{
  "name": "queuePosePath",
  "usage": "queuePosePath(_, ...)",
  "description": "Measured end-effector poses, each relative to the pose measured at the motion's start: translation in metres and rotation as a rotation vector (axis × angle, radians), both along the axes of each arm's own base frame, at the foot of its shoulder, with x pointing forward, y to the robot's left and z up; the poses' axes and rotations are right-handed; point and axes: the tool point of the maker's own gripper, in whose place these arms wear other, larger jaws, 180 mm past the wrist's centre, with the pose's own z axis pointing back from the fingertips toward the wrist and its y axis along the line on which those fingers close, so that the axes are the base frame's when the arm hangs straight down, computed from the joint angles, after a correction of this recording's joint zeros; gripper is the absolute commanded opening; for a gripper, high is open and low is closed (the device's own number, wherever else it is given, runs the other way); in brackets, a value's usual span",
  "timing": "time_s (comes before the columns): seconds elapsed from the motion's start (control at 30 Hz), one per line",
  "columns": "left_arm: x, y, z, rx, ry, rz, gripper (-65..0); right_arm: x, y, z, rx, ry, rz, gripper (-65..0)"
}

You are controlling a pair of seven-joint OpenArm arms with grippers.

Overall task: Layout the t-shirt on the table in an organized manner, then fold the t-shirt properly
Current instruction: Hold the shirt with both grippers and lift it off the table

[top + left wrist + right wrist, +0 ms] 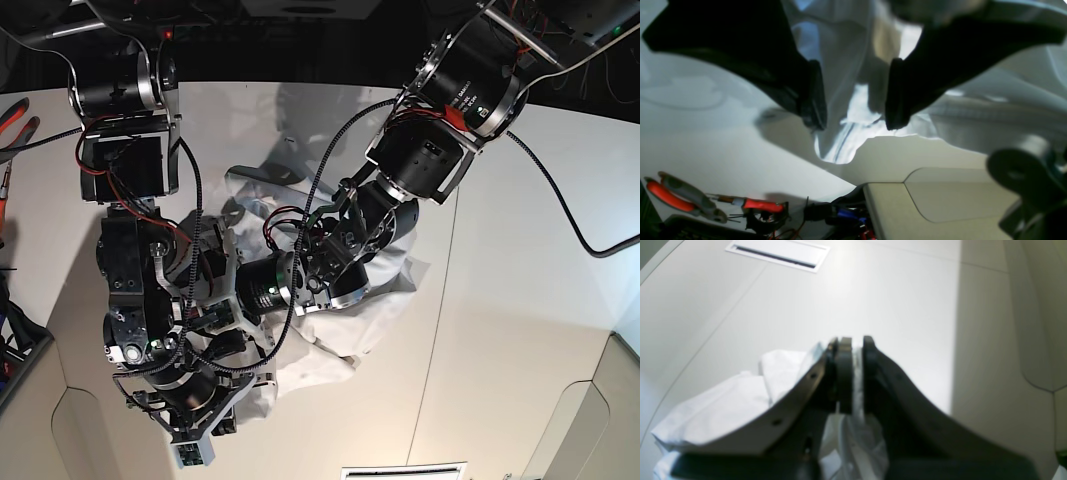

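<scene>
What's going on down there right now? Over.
Right gripper shut on t-shirt. Left gripper open over the cloth. Shirt bunched on table. Nothing blocking.

We take this for a robotics lab: red-handled pliers (680, 200) and loose wiring (840, 213) lie beside the white surface (520, 300), under cabled arms (450, 90).

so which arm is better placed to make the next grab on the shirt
Left, probably. The left gripper is open over the t-shirt, while the right gripper is shut on cloth.
</scene>
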Motion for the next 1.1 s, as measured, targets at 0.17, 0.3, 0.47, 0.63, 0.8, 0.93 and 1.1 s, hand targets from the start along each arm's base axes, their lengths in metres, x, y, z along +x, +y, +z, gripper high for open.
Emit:
queuePosePath(0.17, 0.021, 0.013, -0.005, 0.059, -0.041, 0.128, -31.7, 0.0, 0.0, 0.0, -0.001, 0.0, 0.0, -65.0)
queuePosePath(0.3, 0.022, 0.013, -0.005, 0.058, -0.038, 0.13, -31.7, 0.0, 0.002, 0.0, 0.002, -0.001, 0.001, -65.0)
queuePosePath(0.47, 0.022, 0.014, -0.008, 0.073, -0.028, 0.132, -41.1, 0.0, 0.005, 0.001, 0.008, 0.0, 0.004, -65.0)
queuePosePath(0.63, 0.021, 0.014, -0.009, 0.075, -0.019, 0.132, -65.0, 0.0, 0.005, 0.001, 0.008, 0.0, 0.003, -65.0)
queuePosePath(0.8, 0.022, 0.014, -0.008, 0.065, -0.013, 0.135, -65.0, 0.0, 0.005, 0.001, 0.009, 0.0, 0.003, -65.0)
queuePosePath(0.93, 0.022, 0.014, -0.008, 0.065, -0.013, 0.135, -65.0, 0.0, 0.005, 0.001, 0.009, -0.001, 0.003, -65.0)
queuePosePath(1.1, 0.022, 0.014, -0.008, 0.065, -0.013, 0.135, -65.0, 0.0, 0.005, 0.001, 0.009, 0.0, 0.003, -65.0)
